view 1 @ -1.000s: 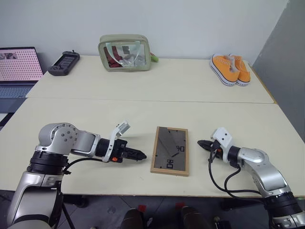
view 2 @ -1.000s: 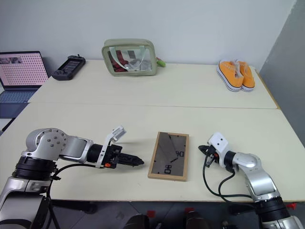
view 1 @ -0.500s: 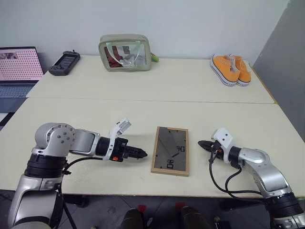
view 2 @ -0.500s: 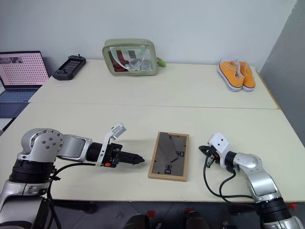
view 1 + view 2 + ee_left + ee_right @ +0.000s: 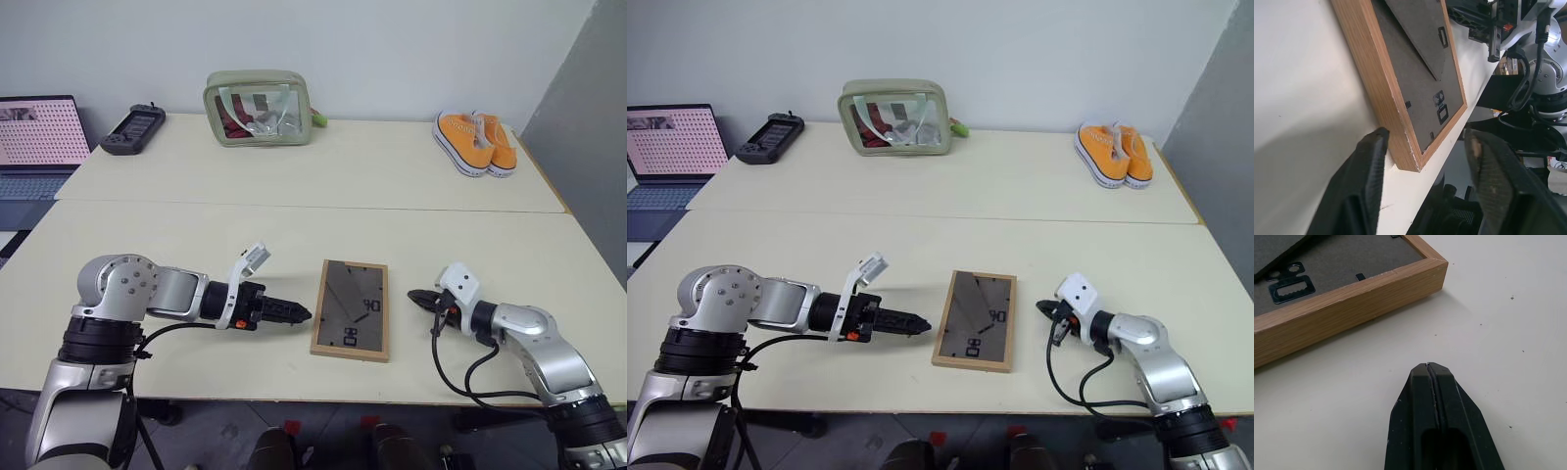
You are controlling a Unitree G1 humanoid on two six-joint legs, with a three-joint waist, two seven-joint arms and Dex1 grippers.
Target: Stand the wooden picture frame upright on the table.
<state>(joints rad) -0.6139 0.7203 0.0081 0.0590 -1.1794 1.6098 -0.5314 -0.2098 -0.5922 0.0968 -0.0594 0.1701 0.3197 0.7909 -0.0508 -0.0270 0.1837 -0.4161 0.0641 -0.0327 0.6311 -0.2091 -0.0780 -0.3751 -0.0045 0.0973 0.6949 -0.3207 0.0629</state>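
Wooden picture frame (image 5: 351,309): lies flat on the tabletop (image 5: 294,186), back up; I think it's light, stiff, maybe breakable.
Hold: long wooden edges.
Left jaws (image 5: 1425,191): wide apart, holding nothing.
Right jaws (image 5: 1432,382): closed tight, holding nothing.

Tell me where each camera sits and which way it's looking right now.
Head views: look forward and down over the table; both arms show, with the wooden picture frame lying between them.
Left wrist view: along the open left tool at the frame's corner.
Right wrist view: along the shut right tool toward the frame's edge.
Every view shows the frame.
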